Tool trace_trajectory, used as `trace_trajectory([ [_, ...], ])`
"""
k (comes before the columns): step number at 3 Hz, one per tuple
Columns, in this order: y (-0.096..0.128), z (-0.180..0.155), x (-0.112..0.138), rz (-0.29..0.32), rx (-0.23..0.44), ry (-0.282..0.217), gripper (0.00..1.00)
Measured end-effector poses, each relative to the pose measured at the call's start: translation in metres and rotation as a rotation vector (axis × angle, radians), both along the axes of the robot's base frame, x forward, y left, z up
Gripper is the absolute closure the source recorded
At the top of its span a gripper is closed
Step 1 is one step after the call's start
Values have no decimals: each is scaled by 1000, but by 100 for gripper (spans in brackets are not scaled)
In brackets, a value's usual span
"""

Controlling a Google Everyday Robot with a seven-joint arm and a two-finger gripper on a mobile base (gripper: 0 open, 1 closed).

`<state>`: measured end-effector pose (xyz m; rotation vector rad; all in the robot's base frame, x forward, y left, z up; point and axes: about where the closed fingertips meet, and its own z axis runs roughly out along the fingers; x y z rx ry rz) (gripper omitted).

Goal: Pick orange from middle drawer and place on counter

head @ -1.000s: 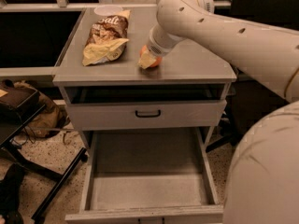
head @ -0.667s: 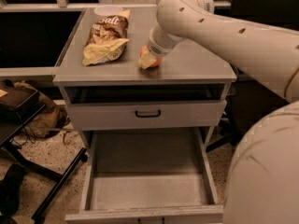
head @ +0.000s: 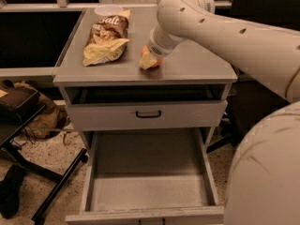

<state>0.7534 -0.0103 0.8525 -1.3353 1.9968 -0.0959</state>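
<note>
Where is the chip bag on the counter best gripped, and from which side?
Probably across its middle, from above: the chip bag lies flat on the counter, lengthwise front to back, both long sides free. The gripper is down at the orange, right of the bag.

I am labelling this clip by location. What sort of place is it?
Probably an office or lab area: a grey drawer cabinet, a chip bag on its counter, a speckled floor. The gripper is at the orange on the counter.
</note>
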Motion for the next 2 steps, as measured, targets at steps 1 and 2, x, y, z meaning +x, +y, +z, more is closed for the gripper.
trace_trajectory([
  [1,0,0,0,0,0,0,0],
  [2,0,0,0,0,0,0,0],
])
